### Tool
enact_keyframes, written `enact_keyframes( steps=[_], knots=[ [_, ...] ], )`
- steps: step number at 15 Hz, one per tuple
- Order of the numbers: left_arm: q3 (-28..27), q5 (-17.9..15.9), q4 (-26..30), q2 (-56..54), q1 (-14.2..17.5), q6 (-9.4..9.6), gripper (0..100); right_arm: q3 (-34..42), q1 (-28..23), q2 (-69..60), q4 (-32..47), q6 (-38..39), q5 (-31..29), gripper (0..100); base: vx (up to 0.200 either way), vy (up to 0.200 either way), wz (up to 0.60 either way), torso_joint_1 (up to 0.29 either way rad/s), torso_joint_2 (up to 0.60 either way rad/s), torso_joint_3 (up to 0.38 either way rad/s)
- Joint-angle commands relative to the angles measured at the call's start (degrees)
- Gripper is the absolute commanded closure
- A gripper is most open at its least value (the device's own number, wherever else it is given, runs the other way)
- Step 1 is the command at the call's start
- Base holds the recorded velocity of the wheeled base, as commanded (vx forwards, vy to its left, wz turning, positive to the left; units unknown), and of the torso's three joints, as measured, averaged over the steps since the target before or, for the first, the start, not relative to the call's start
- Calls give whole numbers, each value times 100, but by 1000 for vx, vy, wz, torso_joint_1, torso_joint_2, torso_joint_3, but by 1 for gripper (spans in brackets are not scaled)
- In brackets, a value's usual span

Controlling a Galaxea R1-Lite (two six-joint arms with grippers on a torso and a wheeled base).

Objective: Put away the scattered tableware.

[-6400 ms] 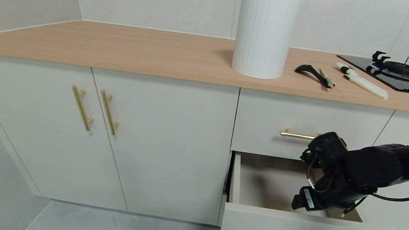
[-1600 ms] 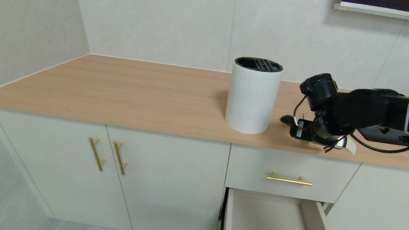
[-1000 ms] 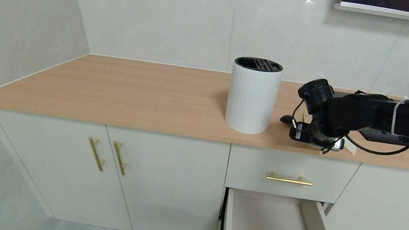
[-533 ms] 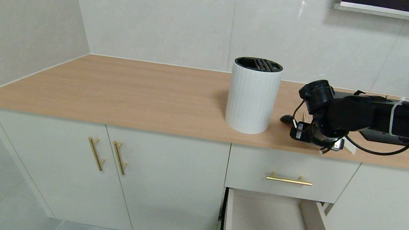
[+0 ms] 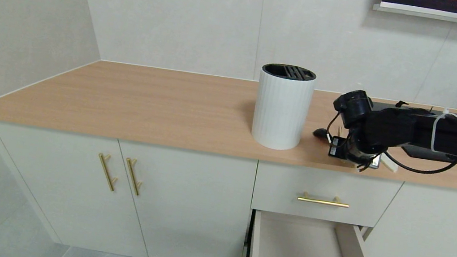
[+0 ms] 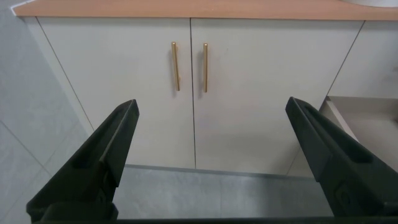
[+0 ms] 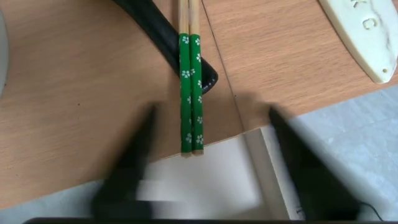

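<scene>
The right pincer (image 5: 353,155) sits low over the front edge of the wooden surface (image 5: 146,102), just right of the white ribbed utensil holder (image 5: 282,107), and is closing. In the right wrist view its two fingers (image 7: 134,168) show as dark blurs spread to either side of a pair of chopsticks (image 7: 191,93); the blur makes it impossible to tell whether they touch the sticks. The chopsticks lie side by side on the surface, their green, flower-patterned ends reaching its front edge. They rest against, perhaps partly over, a black utensil (image 7: 155,31), and a white knife (image 7: 360,37) lies apart from them on the same surface. Below that spot, the lower drawer (image 5: 345,255) is pulled out. The left pincer (image 6: 214,162) hangs low and well away from the tableware, wide open and holding nothing, facing the cabinet doors (image 6: 249,93) with their gold handles.
</scene>
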Motion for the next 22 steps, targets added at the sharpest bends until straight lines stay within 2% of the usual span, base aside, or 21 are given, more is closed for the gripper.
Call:
enact_keyframes(
  steps=[1, 8, 12, 14, 17, 19, 22],
  knots=[
    [1, 7, 5, 7, 0, -4, 0, -6, -30, 30, 1, 1, 1, 100, 0, 0, 0, 0, 0, 0],
    [1, -2, -4, 7, 0, -4, 0, -6, -65, -93, 10, 80, 10, 100, 0, 0, 0, 0, 0, 0],
    [1, -2, -4, 7, 0, -4, 0, 425, -65, -1007, 72, 265, 107, 100, 0, 0, 0, 0, 0, 0],
    [1, 7, 5, 7, 0, -4, 0, 1497, -56, -2369, 72, 247, 1073, 100, 0, 0, 0, 0, 0, 0],
    [1, 7, 5, 7, 0, -4, 0, 2517, -56, -3934, 291, 28, 2655, 100, 0, 0, 0, 0, 0, 0],
    [1, 7, 5, 7, 0, -4, 0, 2912, 5, -4523, 748, -174, 2910, 100, 0, 0, 0, 0, 0, 0],
    [1, 7, 5, 7, 0, -4, 0, 3563, 295, -4865, 1276, -183, 2901, 100, 0, 0, 0, 0, 0, 0]
  ],
)
